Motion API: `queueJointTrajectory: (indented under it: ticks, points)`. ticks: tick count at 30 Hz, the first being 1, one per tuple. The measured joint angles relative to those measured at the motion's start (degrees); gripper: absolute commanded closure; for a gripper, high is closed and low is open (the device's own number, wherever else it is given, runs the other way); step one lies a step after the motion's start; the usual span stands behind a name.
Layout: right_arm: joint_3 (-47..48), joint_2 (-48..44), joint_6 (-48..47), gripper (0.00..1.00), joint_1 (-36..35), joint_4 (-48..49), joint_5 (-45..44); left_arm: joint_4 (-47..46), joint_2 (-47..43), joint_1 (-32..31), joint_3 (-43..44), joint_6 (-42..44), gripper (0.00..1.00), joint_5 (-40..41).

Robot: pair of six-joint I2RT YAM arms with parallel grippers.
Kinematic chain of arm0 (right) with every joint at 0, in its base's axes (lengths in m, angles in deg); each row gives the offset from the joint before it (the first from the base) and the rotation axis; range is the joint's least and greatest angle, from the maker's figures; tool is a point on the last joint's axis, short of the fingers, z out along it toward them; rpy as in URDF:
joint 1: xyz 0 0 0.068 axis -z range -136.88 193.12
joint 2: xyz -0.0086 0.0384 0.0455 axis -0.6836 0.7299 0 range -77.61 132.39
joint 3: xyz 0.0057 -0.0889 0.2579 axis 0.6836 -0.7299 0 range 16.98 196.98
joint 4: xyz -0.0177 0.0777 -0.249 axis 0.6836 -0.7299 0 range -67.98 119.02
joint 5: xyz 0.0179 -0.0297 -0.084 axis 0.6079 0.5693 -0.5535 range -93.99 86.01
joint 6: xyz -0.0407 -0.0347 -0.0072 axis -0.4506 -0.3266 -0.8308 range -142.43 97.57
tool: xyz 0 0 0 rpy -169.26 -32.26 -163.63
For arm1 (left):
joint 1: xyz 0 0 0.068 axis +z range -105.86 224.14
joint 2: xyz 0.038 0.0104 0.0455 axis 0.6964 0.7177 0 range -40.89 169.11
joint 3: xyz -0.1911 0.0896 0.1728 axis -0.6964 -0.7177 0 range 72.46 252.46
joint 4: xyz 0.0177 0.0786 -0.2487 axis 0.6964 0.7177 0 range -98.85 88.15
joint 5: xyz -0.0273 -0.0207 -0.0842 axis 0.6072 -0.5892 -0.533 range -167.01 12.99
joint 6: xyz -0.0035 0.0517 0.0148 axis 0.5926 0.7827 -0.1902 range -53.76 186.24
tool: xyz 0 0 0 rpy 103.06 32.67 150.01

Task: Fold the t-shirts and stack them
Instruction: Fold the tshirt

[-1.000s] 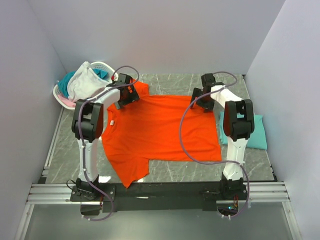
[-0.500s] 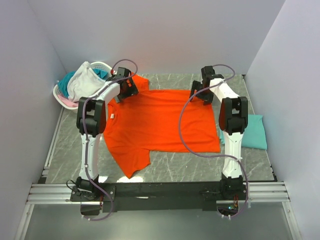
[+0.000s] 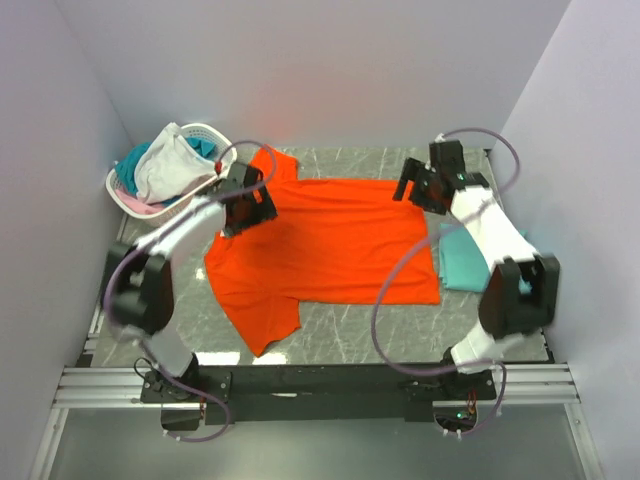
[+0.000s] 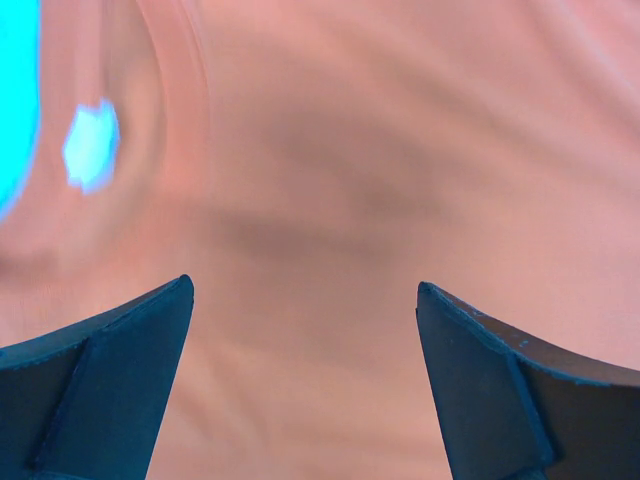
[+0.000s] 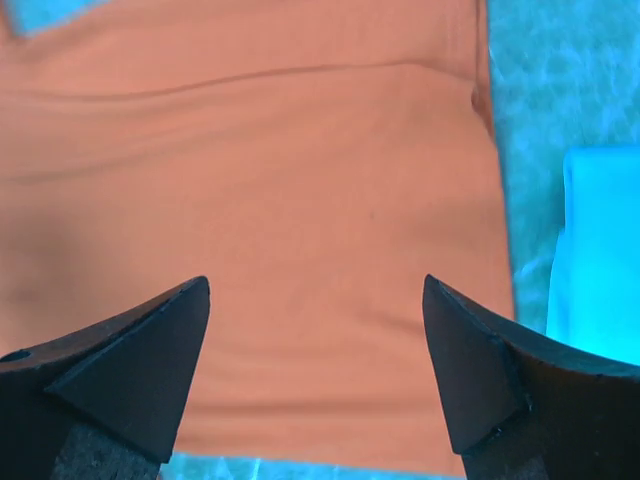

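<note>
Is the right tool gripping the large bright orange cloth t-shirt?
No, the right tool stands open above the bright orange cloth t-shirt, nothing between its fingers.

The spread t-shirt [image 3: 330,250] lay flat across the middle of the worktop [image 3: 340,340]. A folded t-shirt [image 3: 465,262] lay just right of it, not touching. The basket [image 3: 122,197] stood at the far left, with heaped garments [image 3: 165,165] in it. The left tool [image 3: 250,205] hung over the spread t-shirt's far left part, and the right tool [image 3: 415,190] over its far right corner.
</note>
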Motion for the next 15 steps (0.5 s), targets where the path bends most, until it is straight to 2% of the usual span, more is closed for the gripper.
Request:
queueJointTrajectory:
  ticks: [2,6,10,15]
  points:
    - [-8.52,-9.62,2.27,0.07,-0.15,3.56,0.17,-0.26,-9.27,-4.00,-7.63,-2.51,0.00,0.66]
    - [-20.46,-19.91,6.23,0.07,-0.02,8.22,1.14,1.55,-24.13,-13.20,-19.43,-9.16,0.01,1.66]
    - [-26.27,-21.35,8.74,0.07,0.63,9.94,2.29,3.26,-34.58,-23.28,-31.50,-18.29,0.01,1.18]
    - [-29.35,-21.38,10.25,0.06,3.19,13.16,8.76,6.25,-40.68,-35.23,-40.04,-31.26,0.00,-0.55]
